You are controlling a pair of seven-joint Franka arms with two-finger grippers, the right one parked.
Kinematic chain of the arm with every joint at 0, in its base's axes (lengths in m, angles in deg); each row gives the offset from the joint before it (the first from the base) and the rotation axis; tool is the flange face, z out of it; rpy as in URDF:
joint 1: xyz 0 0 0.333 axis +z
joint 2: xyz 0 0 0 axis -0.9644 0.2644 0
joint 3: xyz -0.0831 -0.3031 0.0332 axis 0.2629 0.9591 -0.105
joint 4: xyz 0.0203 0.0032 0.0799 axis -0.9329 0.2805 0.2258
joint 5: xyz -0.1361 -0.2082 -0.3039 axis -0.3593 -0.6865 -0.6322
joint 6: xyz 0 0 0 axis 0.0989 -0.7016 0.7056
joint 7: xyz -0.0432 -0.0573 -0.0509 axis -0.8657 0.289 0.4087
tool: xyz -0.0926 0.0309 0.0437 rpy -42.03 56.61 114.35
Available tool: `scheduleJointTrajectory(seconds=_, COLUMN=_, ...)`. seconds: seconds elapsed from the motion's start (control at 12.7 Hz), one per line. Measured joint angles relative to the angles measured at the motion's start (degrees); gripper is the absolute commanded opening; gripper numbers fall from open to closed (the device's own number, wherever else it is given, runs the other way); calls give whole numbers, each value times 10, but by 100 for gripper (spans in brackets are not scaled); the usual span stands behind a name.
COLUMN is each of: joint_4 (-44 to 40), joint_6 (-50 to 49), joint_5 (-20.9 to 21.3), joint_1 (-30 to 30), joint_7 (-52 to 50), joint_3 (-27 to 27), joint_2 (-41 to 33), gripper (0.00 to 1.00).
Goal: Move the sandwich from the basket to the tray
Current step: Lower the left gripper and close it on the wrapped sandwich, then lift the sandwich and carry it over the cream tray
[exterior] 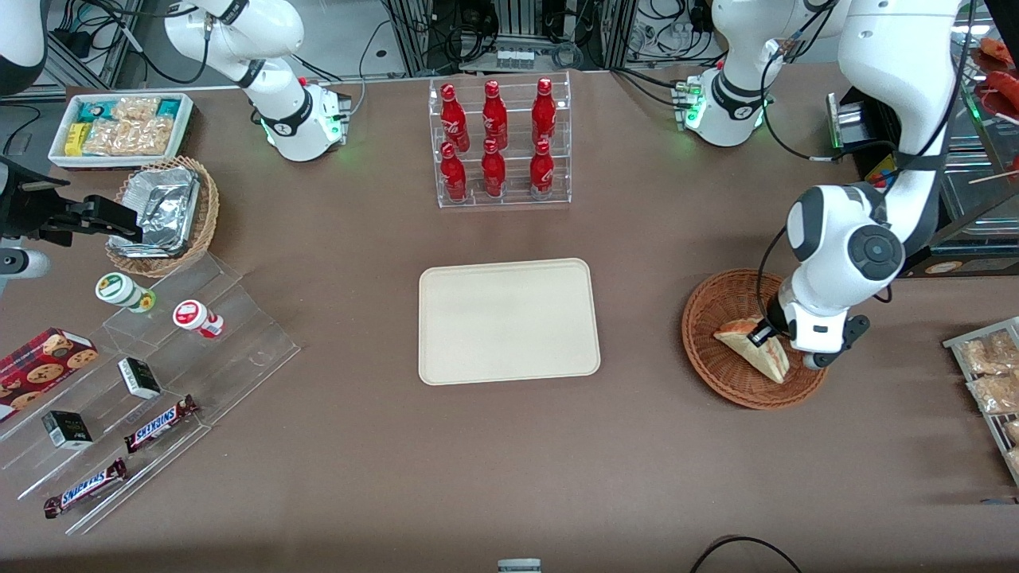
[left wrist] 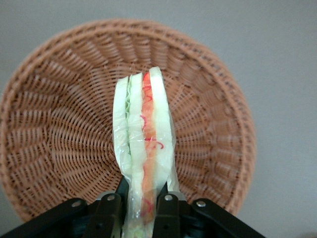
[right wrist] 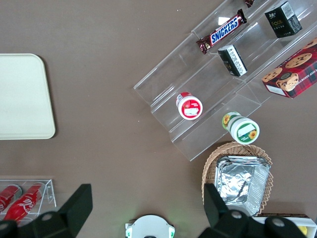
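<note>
The sandwich [exterior: 755,348], a plastic-wrapped wedge of white bread with red, orange and green filling [left wrist: 144,148], is in the reddish-brown wicker basket [exterior: 716,338] toward the working arm's end of the table. My gripper [exterior: 763,334] is down in the basket, shut on the sandwich, with a black finger [left wrist: 110,213] pressed against each side of the wedge. Whether the sandwich still touches the basket [left wrist: 59,129] floor I cannot tell. The cream tray [exterior: 508,320] lies bare at the table's middle.
A clear rack of red bottles [exterior: 500,143] stands farther from the front camera than the tray. Toward the parked arm's end are clear stepped shelves with snacks [exterior: 151,374], a tan basket of foil containers [exterior: 163,211] and a white snack bin [exterior: 121,127]. Packets [exterior: 991,366] lie near the basket.
</note>
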Motion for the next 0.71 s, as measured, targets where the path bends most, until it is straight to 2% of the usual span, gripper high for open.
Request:
scheduleJointTrajectory(seconds=0.31, joint_4=-147, joint_6=-206, joint_5=0, joint_1=-42, joint_7=0, joint_3=2, joint_2=-23, gripper=0)
scheduleJointTrajectory(seconds=0.47, joint_4=-198, joint_6=-243, joint_5=0, joint_1=-88, joint_7=-1, joint_3=3, joint_2=-22, gripper=0)
scheduleJointTrajectory(seconds=0.71, joint_4=-231, joint_6=-250, joint_5=0, joint_1=-174, joint_7=-8, joint_3=5, joint_2=-10, gripper=0)
